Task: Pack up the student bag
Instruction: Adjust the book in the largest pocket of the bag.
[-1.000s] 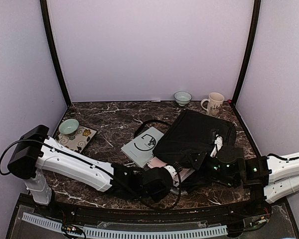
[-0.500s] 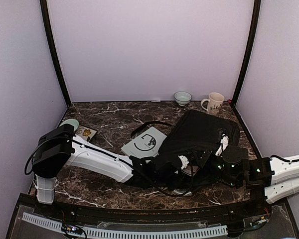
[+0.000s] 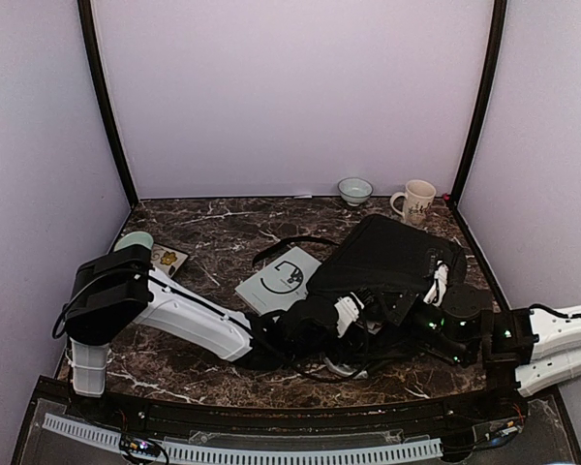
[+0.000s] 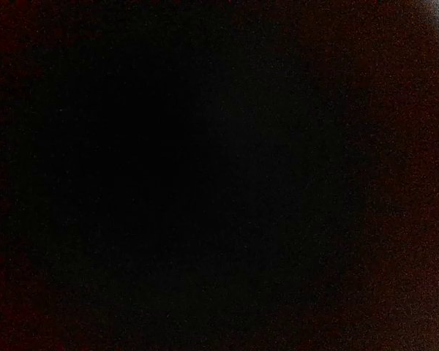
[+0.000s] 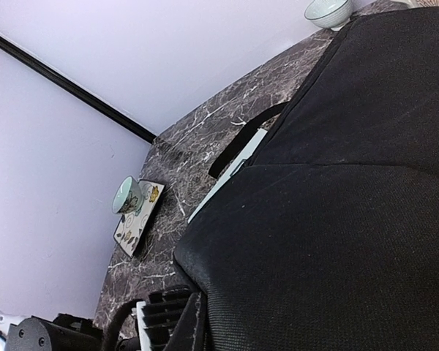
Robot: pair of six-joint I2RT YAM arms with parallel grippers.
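Black student bag (image 3: 387,262) sits near the surface's (image 3: 203,232) right edge, well apart from the left edge. Left wrist view is just dark. The top view shows the left arm (image 3: 194,315) stretched low across, with the left fingers buried under the bag, so I can't tell how they stand. The right fingers (image 3: 440,284) are pinched shut on its near-right edge.

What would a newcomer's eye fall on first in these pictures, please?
The large black student bag sprawled right of centre on the marble table, with both arms meeting at its near edge: the left hand tucked under the fabric, the right hand seemingly pinching the right side. Next, the pale book lying just left of the bag under a loop of its strap, and the left wrist view, entirely dark.
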